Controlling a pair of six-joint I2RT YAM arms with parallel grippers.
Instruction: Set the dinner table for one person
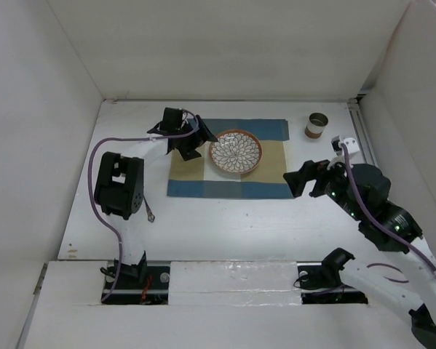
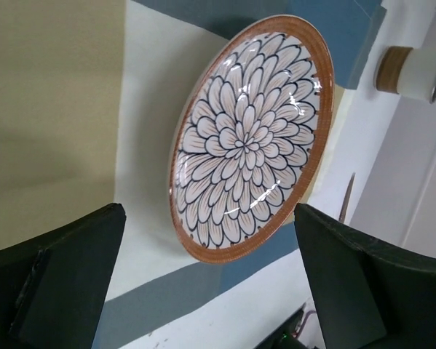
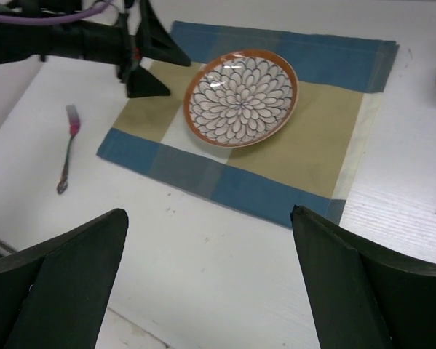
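Left gripper (image 1: 194, 143) fingers frame the wrist view, and the step now looks like a clean retreat: lift straight up and back over the dinner table (image 1: 225, 233) without clipping the plate (image 1: 236, 152). The plate sits flat on the checked placemat (image 1: 265, 187), toward its far edge. Outward lie a fork (image 3: 66, 153) off the placemat's left edge and a cup (image 1: 317, 125) near the table's far right corner. Both grippers gape wide, holding nothing. The left hangs just beside the plate's left rim, the right gripper (image 1: 299, 179) by the placemat's near right corner.
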